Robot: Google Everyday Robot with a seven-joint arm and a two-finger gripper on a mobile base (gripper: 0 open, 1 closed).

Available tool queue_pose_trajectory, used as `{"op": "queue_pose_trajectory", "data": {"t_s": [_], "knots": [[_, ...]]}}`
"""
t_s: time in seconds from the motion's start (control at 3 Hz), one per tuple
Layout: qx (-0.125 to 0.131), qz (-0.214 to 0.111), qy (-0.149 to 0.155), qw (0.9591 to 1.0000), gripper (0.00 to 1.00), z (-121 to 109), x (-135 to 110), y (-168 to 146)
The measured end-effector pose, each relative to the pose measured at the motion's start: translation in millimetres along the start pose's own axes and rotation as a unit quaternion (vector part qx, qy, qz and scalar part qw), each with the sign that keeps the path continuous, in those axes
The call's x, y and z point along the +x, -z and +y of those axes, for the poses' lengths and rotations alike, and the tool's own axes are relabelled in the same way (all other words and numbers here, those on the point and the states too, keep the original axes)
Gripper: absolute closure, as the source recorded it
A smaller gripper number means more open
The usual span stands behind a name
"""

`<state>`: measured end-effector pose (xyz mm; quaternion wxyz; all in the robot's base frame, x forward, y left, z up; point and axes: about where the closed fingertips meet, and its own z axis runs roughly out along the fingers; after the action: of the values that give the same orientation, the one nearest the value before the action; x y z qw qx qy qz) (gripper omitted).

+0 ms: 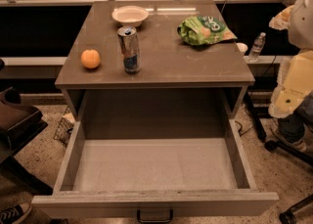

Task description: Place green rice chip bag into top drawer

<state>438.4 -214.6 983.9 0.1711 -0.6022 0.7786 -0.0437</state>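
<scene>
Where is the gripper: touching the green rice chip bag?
Apart. Camera view: gripper at right edge; a plain gap separates it from the green rice chip bag.

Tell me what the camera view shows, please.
A green rice chip bag lies on a cabinet top above the open, empty top drawer. A can, an orange and a bowl sit there too; the pincer is at the right edge.

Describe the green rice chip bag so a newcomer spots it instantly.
On the grey-brown cabinet top above the open top drawer, look at the back right corner. The green rice chip bag lies there, the only crinkly bright-green item, unlike the upright can, orange and white bowl to its left. The end effector sits at the picture's right edge, apart from it.
</scene>
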Motion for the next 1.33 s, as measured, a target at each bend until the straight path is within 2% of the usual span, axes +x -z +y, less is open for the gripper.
{"op": "queue_pose_trajectory", "data": {"t_s": [0.33,0.67,1.0,1.33], "knots": [[0.000,0.000,0.000,1.0000,0.00,0,0,0],[0.014,-0.019,0.012,0.9997,0.00,-11,-7,-3],[0.039,-0.059,0.048,0.9964,0.00,-47,-22,-15],[0.058,-0.097,0.131,0.9849,0.00,-97,-40,-29]]}}
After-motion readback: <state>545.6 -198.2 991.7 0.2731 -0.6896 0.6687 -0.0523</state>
